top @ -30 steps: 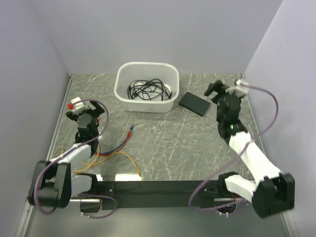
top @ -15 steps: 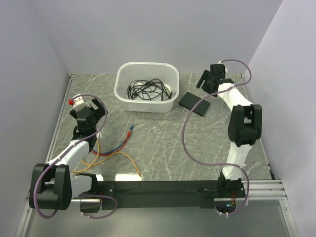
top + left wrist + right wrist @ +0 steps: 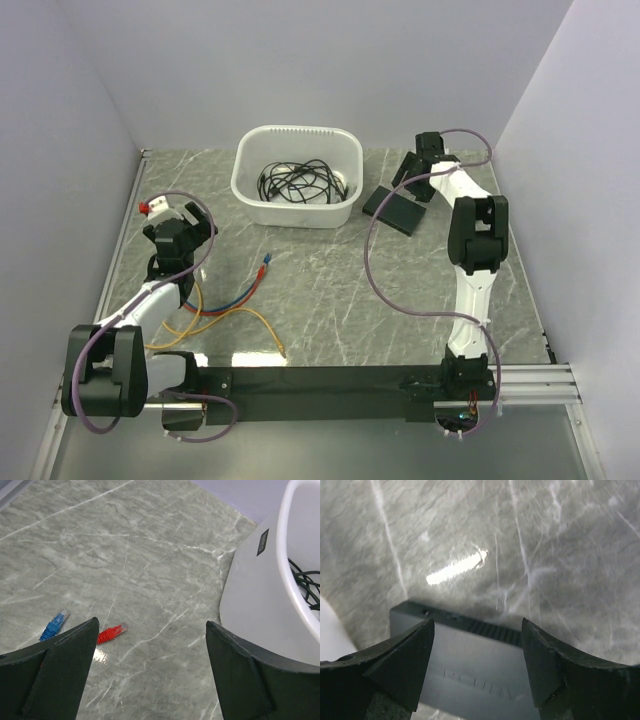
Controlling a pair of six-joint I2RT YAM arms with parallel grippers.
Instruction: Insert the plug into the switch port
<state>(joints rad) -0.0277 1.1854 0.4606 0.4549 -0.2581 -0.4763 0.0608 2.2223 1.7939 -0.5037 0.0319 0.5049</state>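
The switch is a flat matte-black box lying at the back right, beside the white tub. It fills the lower part of the right wrist view. My right gripper is open right above the switch, its jaws spread over the top face. My left gripper is open and empty at the left side. A red plug and a blue plug lie on the table ahead of it; they also show in the top view.
A white tub holding coiled black cable stands at the back centre, its wall close on the right in the left wrist view. Orange, red and blue cables trail near the left arm. Grey walls enclose the table.
My right arm has come down over the switch. My left gripper has hardly moved.
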